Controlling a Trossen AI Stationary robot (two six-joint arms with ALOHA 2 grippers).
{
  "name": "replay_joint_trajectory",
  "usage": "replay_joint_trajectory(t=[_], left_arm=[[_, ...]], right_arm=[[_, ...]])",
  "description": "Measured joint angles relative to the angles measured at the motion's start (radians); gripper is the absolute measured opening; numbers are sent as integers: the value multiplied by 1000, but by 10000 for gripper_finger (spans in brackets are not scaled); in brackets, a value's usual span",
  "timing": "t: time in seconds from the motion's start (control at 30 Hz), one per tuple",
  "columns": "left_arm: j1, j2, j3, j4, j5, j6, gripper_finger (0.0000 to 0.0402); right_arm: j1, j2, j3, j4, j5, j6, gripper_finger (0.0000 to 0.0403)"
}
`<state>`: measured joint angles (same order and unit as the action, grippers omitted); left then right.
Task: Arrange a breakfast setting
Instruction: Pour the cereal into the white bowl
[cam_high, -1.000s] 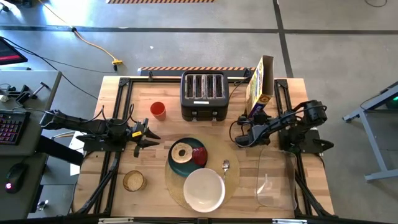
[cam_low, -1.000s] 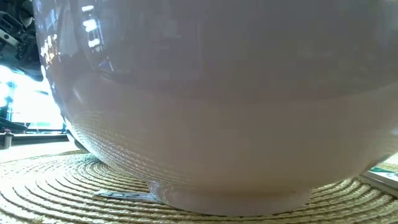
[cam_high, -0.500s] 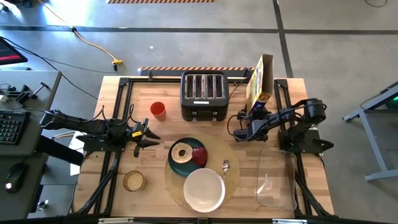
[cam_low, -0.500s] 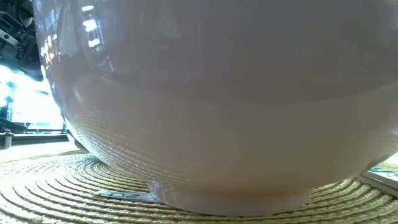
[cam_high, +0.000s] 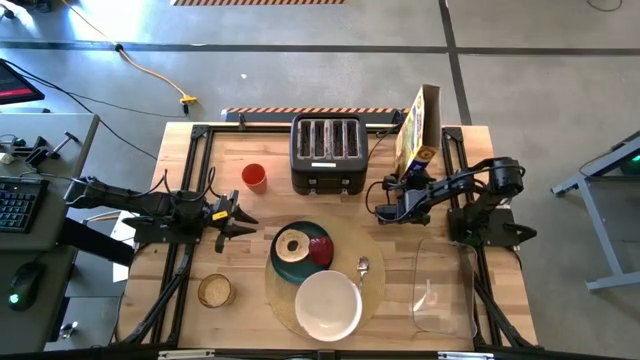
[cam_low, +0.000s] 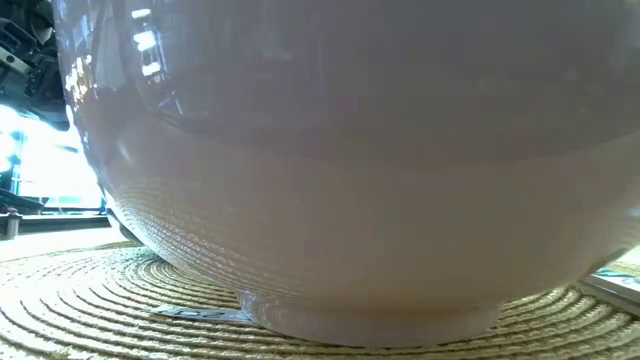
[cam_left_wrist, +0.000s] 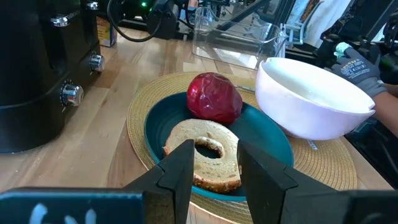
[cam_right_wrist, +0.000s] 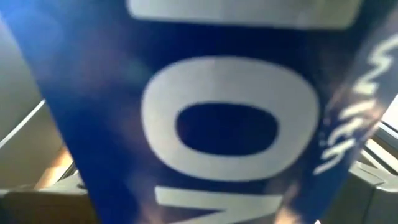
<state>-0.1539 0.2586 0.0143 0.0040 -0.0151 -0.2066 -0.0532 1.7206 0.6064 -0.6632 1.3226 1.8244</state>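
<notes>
The round tan placemat (cam_high: 372, 290) lies at the table's near middle. On it rest the dark teal plate (cam_high: 300, 262), the white bowl (cam_high: 327, 305) and the small metal spoon (cam_high: 363, 267). The bagel half (cam_high: 293, 245) and the red food item (cam_high: 321, 250) lie on the plate. In the low view the bowl (cam_low: 350, 150) stands on its foot on the placemat (cam_low: 80, 300). My left gripper (cam_high: 243, 215) is open and empty, left of the plate; its wrist view shows the bagel (cam_left_wrist: 205, 149) just beyond it. My right gripper (cam_high: 385, 205) is beside the foot of a cereal box (cam_high: 418, 130).
A black four-slot toaster (cam_high: 326, 152) stands at the far middle, with a small red cup (cam_high: 254, 177) to its left. A clear container (cam_high: 443, 285) lies near right, and a small round tan dish (cam_high: 215, 290) near left. A gloved hand (cam_left_wrist: 360, 59) shows beyond the bowl.
My right gripper has gone toward the table's far edge, closer to the cereal box. My left arm and the breakfast things have kept still.
</notes>
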Motion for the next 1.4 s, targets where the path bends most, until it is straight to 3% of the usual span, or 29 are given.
replay_joint_trajectory(t=[1.07, 1.4], left_arm=[[0, 0, 0, 0, 0, 0, 113], [0, 0, 0, 0, 0, 0, 113]], right_arm=[[0, 0, 0, -18, -69, 0, 139], [13, -4, 0, -53, -78, 19, 109]])
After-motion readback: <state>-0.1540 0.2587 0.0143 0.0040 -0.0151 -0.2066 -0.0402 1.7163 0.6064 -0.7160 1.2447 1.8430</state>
